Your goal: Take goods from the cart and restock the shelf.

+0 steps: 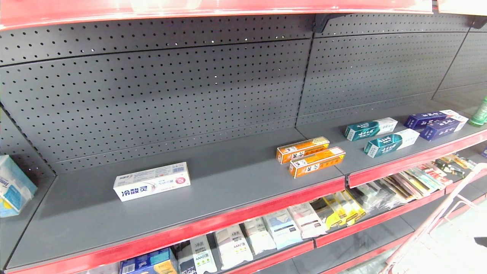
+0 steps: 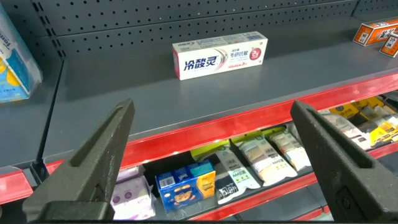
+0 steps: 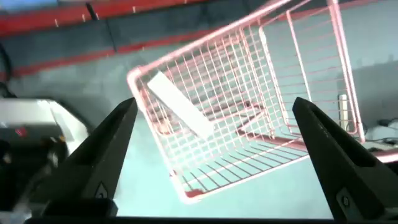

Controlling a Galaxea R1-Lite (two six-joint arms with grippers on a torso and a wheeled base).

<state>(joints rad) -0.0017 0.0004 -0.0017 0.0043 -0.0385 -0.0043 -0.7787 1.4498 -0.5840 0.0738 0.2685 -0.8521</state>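
Observation:
A white toothpaste box (image 1: 152, 181) (image 2: 219, 55) lies alone on the grey shelf (image 1: 213, 182) at its left. Two orange boxes (image 1: 310, 155) lie side by side in the middle, with two teal boxes (image 1: 380, 136) and two dark blue boxes (image 1: 435, 121) further right. My left gripper (image 2: 208, 162) is open, held in front of the shelf's red front edge, below the white box. Above the pink wire cart (image 3: 249, 112) (image 1: 437, 224) my right gripper (image 3: 214, 155) is open. One white box (image 3: 179, 104) lies in the cart's basket.
A blue and white tissue pack (image 1: 13, 186) sits at the shelf's far left and a green bottle (image 1: 480, 112) at the far right. The lower shelf (image 1: 266, 232) holds many packets. A red shelf edge (image 1: 213, 7) hangs overhead. Wide bare room lies between the white and orange boxes.

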